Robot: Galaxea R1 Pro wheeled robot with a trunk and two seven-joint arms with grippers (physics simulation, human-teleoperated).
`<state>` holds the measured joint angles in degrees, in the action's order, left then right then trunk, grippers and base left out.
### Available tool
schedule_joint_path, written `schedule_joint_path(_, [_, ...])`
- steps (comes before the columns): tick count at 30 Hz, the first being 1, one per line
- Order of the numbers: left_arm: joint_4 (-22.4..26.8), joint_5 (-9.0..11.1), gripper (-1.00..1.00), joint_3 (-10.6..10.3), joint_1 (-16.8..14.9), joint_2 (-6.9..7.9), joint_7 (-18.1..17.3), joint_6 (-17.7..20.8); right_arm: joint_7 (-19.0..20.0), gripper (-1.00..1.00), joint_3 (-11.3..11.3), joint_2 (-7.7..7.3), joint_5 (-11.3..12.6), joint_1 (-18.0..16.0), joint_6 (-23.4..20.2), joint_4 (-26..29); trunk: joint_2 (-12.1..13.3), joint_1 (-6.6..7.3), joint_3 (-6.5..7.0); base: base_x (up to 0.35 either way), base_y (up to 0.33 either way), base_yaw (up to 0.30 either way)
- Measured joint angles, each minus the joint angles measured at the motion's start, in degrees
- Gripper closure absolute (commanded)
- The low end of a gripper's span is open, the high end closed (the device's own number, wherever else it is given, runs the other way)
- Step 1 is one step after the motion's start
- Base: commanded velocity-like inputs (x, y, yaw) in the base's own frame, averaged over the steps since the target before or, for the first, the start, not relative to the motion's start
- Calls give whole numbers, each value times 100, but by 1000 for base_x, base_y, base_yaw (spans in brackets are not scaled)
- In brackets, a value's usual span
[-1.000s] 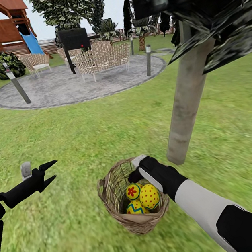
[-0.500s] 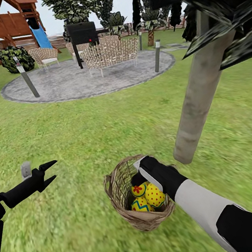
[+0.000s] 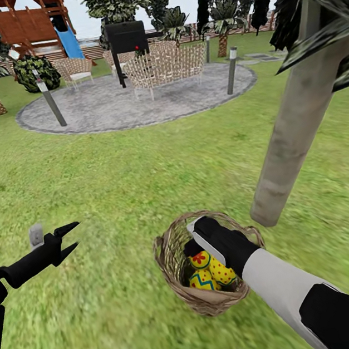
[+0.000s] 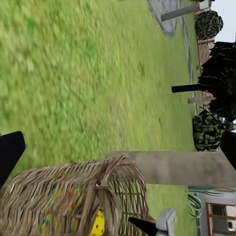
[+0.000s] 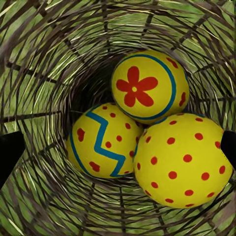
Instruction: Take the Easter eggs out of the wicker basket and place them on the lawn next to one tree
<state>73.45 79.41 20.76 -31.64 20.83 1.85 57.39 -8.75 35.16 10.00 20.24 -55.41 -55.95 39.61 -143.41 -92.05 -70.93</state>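
The lawn (image 3: 112, 173) spreads on every side of the wicker basket (image 3: 183, 285), which serves as the landmark here. The tree (image 3: 287, 139) is planted just beside the basket, on its far right, the pale trunk leaning away from it toward the upper right. The basket is set mouth upward on the grass. From its open twig weave it is judged light and somewhat springy, likely to shift or tip if its rim is pushed.

Inside the basket, all three Easter eggs (image 5: 147, 132) are packed touching one another at the bottom: the dotted egg (image 5: 184, 160), the zigzag egg (image 5: 101, 142) and the flower egg (image 5: 150, 86). They are judged smooth, rigid, light and slippery, so each is best taken across its widest girth, from above. The long axes cannot be read with certainty; the flower egg seems to be turned with one end toward the mouth.

The right gripper (image 3: 193, 239) is lowered into the basket mouth, its fingers spread wide, one at each side of the eggs, nothing clamped. The left gripper (image 3: 69, 239) is held well left of the basket, its fingers apart and empty.
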Motion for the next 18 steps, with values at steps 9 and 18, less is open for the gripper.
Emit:
schedule_joint_path(9, [-83,-4,-100,4,-2,-1,-2,0,-1246,-100,-18,0,16,1,349,42,0,0,-77,0,0,-93])
schedule_joint_path(18, [-131,-2,-100,8,-3,-1,-2,7,-1291,-100,-19,0,35,9,356,55,0,0,-127,0,0,-234])
